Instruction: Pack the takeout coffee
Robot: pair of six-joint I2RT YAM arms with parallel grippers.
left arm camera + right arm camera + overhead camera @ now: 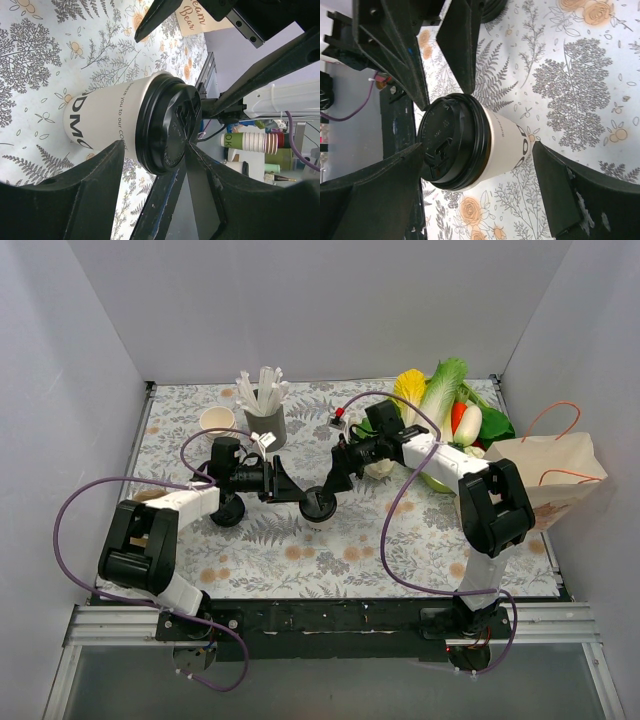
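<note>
From above, my left gripper (298, 494) and right gripper (330, 488) are meeting at the coffee (318, 506) standing on the table (480, 540); my left camera is showing my fingers (95, 180) open around its lid, and my right camera is showing fingers (560, 190) gaping wider, not squeezing.

Three plain, pale grey walls close the scene in: a back wall (320, 310), a left wall (60, 380) and a right wall (590, 330). The tablecloth (290, 555) is white, printed with grey ferns and orange blossoms. An aluminium rail (110, 625) runs along the near edge, above a dull grey surface (330, 690) (floor or lower shelf, hard to tell). The light is soft and even.
</note>
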